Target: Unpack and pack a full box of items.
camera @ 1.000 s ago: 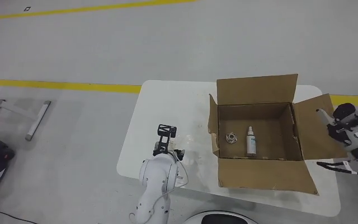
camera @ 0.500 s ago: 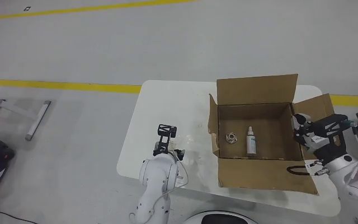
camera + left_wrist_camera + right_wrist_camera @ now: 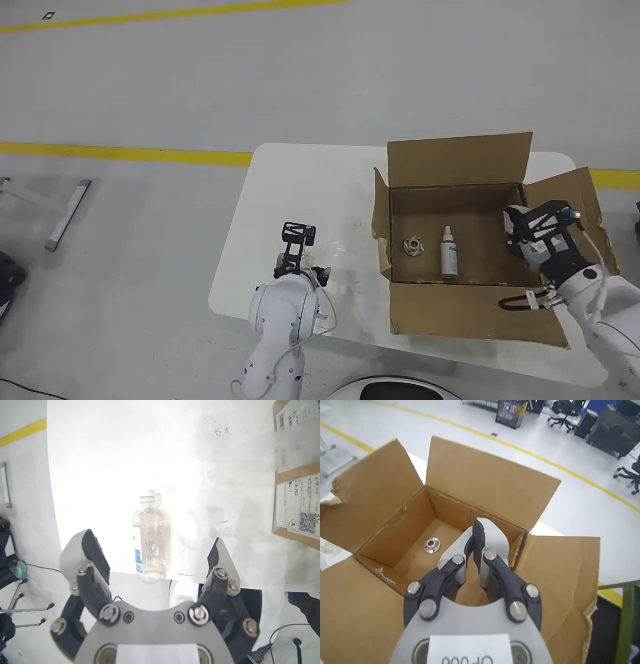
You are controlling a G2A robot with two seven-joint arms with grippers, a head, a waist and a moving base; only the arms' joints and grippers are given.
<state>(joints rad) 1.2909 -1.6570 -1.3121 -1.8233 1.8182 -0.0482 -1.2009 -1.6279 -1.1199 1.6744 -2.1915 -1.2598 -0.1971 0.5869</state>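
Note:
An open cardboard box (image 3: 455, 195) stands on the right half of the white table (image 3: 300, 180). Inside it lie a small white spray bottle (image 3: 449, 252) and a metal flange (image 3: 411, 243); the flange (image 3: 432, 545) rests on the box floor (image 3: 450, 535). My right gripper (image 3: 516, 222) hovers over the box's right wall, shut with nothing in it (image 3: 478, 530). A clear uncapped plastic bottle (image 3: 150, 547) lies on the table near its front left. My left gripper (image 3: 152, 543) hangs above it, open, with one finger on each side (image 3: 297, 238).
All box flaps (image 3: 552, 572) are folded outward; the right one rises beside my right gripper. Labels are stuck to the box's left outer side (image 3: 300, 512). The table's left edge (image 3: 50, 500) and front edge are close to the clear bottle.
The right arm has swung in from beyond the table's right end, over the right flap, to the box's right wall. The left arm and the bottle have not moved.

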